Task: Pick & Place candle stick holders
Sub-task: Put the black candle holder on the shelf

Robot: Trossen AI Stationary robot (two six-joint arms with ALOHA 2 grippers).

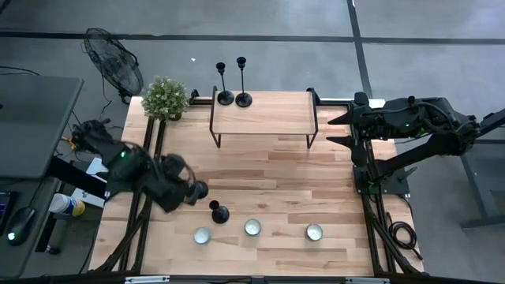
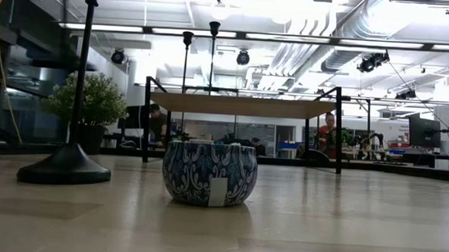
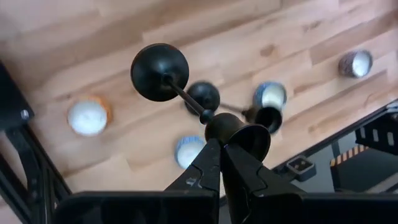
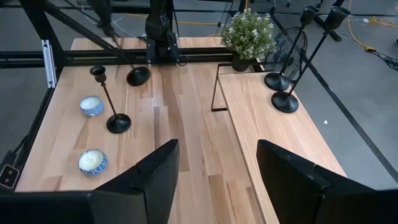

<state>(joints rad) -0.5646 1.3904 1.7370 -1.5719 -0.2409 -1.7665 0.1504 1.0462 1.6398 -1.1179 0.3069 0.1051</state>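
Four black holders are in play. One holder [image 3: 186, 93] is clamped by its cup in the left end effector [image 3: 221, 155], whose fingers are shut tight on the cup's rim, the round base pointing away from the wrist and the whole thing lifted off the worktop [image 1: 260, 170]. Just beyond that end effector a second holder [image 1: 218, 211] stands upright among the tealight cups [image 1: 252, 227]. Farther off, two more holders [image 1: 234, 96] stand side by side on the back edge of the shelf [image 1: 264, 114], beside a small plant [image 1: 166, 99].

The step in hand looks like carrying the held piece to the shelf. To do it well, the arm should turn the stem upright before lowering, bring the base down flat next to the pair without knocking them, and release only once it sits steady.

The right end effector [image 4: 214, 168] waits half open and empty at the far right edge. The worktop is pale wood planking; behind it lies an open workshop with desks and bright ceiling lights.
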